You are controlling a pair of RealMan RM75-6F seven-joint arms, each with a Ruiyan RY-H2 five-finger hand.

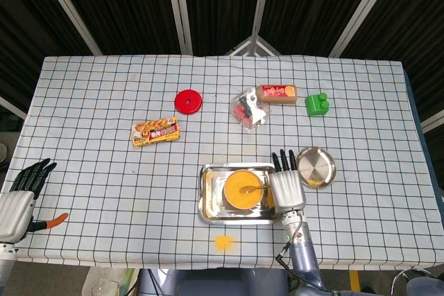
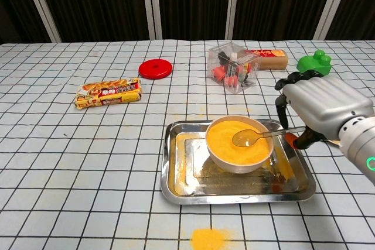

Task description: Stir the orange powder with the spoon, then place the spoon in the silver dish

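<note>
Near the front edge of the checked tablecloth, a rectangular steel tray carries a white bowl filled with orange powder. The right hand sits just beside the tray's right end, fingers curled around the handle of a spoon; the spoon lies roughly level, reaching leftward so that its bowl end rests on the powder's surface, near the right of the white bowl. From the head view the same right hand appears back-up, its dark fingers pointing away from the robot, lying between the tray and the silver dish. That round dish stands just right of the tray and holds a smear of orange at its near rim. A spill of orange powder lies on the cloth in front of the tray. The left hand rests at the far left edge of the table, well apart from everything, fingers stretched out and spread, gripping nothing; its orange-tipped thumb points out to the side. Farther back lie a snack packet, a red lid, a clear box of small parts, a brown wrapped bar and a green block.
</note>
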